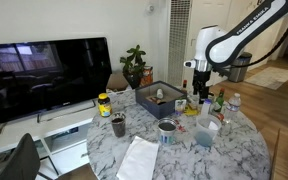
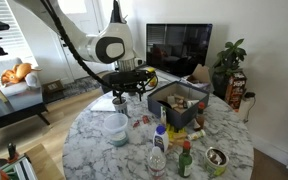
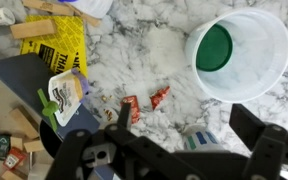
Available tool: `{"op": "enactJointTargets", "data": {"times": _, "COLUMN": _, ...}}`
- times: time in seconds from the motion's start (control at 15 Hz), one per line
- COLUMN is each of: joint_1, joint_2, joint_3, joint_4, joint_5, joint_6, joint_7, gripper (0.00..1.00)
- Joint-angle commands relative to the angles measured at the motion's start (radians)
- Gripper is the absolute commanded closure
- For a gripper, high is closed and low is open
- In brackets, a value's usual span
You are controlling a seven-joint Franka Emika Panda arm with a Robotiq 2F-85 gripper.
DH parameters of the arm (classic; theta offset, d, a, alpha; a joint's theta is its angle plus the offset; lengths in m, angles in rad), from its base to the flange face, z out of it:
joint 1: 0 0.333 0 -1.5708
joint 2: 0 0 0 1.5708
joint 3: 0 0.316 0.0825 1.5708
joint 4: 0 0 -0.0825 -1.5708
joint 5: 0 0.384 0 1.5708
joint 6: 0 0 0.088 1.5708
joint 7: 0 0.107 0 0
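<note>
**A:** Any print to call out there?

**B:** In the wrist view, yes. The yellow packet point(image 3: 52, 48) by the grey box carries heavy black capitals. One line seems to start "TH", and the rest is blurred.

**A:** And the white sachet point(image 3: 64, 97) just below it?

**B:** It has green artwork and a dark line of type, too small to read.

**A:** The red wrappers point(image 3: 160, 96)?

**B:** Flecks of light print, nothing legible.

**A:** Over to the exterior views!

**B:** Dark lettering runs along the white arm point(image 1: 256, 24), unreadable at this size. The bottles point(image 2: 159, 158) wear labels, all smudges of colour. No number or brand comes through.
</note>
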Motion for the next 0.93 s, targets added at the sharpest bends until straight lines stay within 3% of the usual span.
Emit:
{"op": "enactJointTargets", "data": {"times": 0.0, "joint_1": 0.038, "joint_2": 0.069, "joint_3": 0.008, "joint_4": 0.063, "joint_5": 0.009, "joint_6": -0.014, "joint_7": 0.018, "gripper": 0.0}}
{"op": "enactJointTargets", "data": {"times": 0.27, "joint_1": 0.054, "joint_2": 0.177, "joint_3": 0.022, "joint_4": 0.14, "joint_5": 0.005, "joint_6": -0.037, "joint_7": 0.055, "gripper": 0.0}}
{"op": "enactJointTargets", "data": {"times": 0.33, "joint_1": 0.043, "joint_2": 0.109, "joint_3": 0.021, "joint_4": 0.087, "joint_5": 0.001, "joint_6": -0.005, "joint_7": 0.036, "gripper": 0.0}}
{"op": "enactJointTargets", "data": {"times": 0.87, "joint_1": 0.036, "joint_2": 0.232, "joint_3": 0.033, "joint_4": 0.175, "joint_5": 0.023, "joint_6": 0.005, "joint_7": 0.045, "gripper": 0.0}}
